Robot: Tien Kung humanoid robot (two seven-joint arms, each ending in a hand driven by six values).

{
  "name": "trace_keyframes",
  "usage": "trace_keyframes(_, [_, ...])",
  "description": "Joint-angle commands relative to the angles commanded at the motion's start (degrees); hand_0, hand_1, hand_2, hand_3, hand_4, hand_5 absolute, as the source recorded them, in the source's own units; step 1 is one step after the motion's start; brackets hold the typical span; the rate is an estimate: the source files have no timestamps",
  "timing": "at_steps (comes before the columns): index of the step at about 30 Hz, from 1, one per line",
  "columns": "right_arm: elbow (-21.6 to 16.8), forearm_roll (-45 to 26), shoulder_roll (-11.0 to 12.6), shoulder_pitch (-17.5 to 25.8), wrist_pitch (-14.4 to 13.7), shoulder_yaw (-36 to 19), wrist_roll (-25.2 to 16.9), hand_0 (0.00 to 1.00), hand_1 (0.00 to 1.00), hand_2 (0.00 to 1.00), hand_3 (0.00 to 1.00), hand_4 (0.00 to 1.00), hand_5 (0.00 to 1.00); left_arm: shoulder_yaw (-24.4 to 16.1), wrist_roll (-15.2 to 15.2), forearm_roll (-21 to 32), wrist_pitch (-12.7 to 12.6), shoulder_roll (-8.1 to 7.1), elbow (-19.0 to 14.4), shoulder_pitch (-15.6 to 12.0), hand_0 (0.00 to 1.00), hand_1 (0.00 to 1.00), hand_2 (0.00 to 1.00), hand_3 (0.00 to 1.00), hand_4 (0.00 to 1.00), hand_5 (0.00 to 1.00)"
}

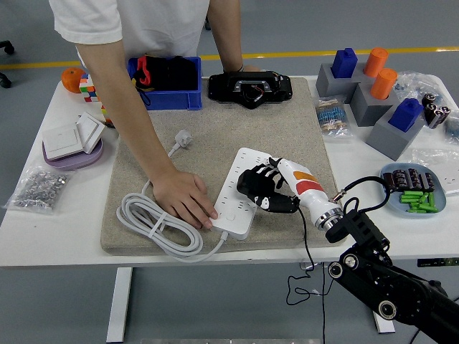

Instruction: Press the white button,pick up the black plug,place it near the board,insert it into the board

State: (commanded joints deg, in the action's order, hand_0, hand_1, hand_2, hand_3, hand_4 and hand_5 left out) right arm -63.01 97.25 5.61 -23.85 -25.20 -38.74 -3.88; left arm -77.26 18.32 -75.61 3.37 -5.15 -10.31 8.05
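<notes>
The right hand [264, 188] is resting on the white power strip [242, 190], black fingers [251, 183] curled and gripping the black plug. A person's hand [184, 201] is pressing the strip's near end onto the beige mat [280, 136] covering the white tabletop [43, 222]. The black plug is mostly hidden by the fingers. Grey floor [287, 25] with a yellow line is lying beyond.

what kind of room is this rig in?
Probably a robotics lab or workshop floor: grey floor with a yellow line, a white table crowded with test props such as a power strip and a blue parts bin, and a person's hand steadying the strip.
</notes>
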Motion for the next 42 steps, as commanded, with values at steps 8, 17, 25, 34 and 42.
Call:
trace_keyframes(8, [0.7, -0.1, -0.1, 0.1, -0.1, 0.2, -0.2, 0.352, 0.225, 0.265, 0.447, 0.712, 0.002, 0.3, 0.0, 0.1, 0.1, -0.03, 0.0, 0.0, 0.708, 0.666, 0.584, 0.682, 0.665, 0.273])
trace_keyframes(17, [1.7, -0.1, -0.3, 0.1, -0.4, -0.2, -0.6, 0.352, 0.225, 0.265, 0.446, 0.713, 0.002, 0.2, 0.0, -0.1, 0.1, -0.14, 0.0, 0.0, 0.708, 0.666, 0.584, 0.682, 0.664, 0.273])
trace_keyframes(25, [2.6, 0.0, -0.4, 0.1, -0.6, -0.5, -0.9, 0.350, 0.226, 0.265, 0.446, 0.714, 0.002, 0.3, 0.0, -0.1, 0.1, -0.04, 0.0, -0.2, 0.708, 0.666, 0.584, 0.681, 0.665, 0.273])
trace_keyframes(34, [2.7, 0.2, -0.3, 0.0, -0.6, -0.7, -0.9, 0.349, 0.228, 0.265, 0.446, 0.713, 0.002, 0.3, -0.1, 0.1, 0.0, 0.05, 0.0, -0.1, 0.708, 0.666, 0.584, 0.683, 0.665, 0.273])
trace_keyframes(42, [2.8, 0.1, -0.1, 0.1, -0.4, -0.8, -0.9, 0.347, 0.227, 0.266, 0.444, 0.717, 0.002, 0.2, -0.1, 0.0, 0.0, 0.09, 0.0, 0.0, 0.708, 0.666, 0.584, 0.682, 0.665, 0.272])
